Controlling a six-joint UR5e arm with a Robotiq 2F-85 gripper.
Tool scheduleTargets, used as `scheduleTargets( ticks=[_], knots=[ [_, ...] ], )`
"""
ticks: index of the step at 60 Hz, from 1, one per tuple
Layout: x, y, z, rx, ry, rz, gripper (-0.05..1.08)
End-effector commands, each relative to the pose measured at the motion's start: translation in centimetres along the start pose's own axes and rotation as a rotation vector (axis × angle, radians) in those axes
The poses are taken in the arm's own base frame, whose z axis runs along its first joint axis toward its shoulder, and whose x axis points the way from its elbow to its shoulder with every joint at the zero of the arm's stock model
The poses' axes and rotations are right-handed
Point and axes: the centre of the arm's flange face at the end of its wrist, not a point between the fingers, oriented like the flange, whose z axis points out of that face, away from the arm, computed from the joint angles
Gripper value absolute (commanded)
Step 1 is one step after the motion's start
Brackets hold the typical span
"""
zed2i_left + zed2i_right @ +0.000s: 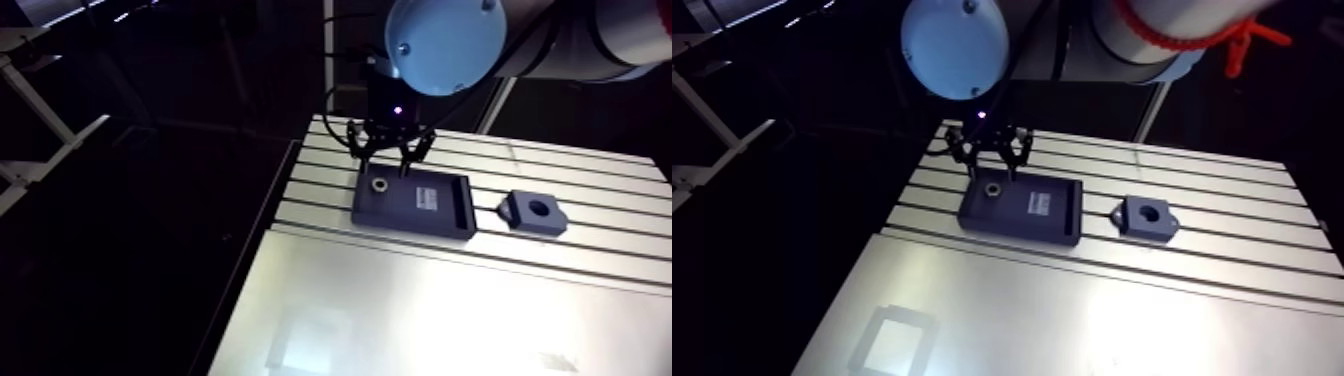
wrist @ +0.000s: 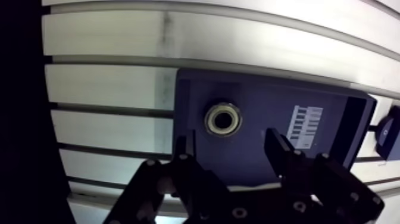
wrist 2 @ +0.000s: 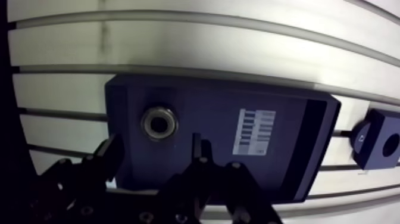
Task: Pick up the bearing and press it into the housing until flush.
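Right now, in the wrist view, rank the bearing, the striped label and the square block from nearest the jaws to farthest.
1. Bearing, just ahead of the open jaws, on the dark tray.
2. Striped label, farther along the same tray.
3. Square block, past the tray's end, on the table.

Slotted table: dark tray, housing apart.

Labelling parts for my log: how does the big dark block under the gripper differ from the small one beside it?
The big block is a long flat slab; the small block is compact. The big block carries a metal bearing and a white striped label; the small block shows only an empty round hole. The open gripper hangs over the big block, not the small block. Both are dark and lie on the slotted table.
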Motion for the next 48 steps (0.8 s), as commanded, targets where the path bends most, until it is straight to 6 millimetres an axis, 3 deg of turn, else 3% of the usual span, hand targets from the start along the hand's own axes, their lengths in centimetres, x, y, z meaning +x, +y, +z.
scheduleTargets(
  ticks=[1,48],
  knots=[
    [0.2,0.0,0.5,0.0,0.001,-0.001,0.32],
    [1.3,0.0,2.1,-0.003,-0.019,0.002,0.37]
  ],
)
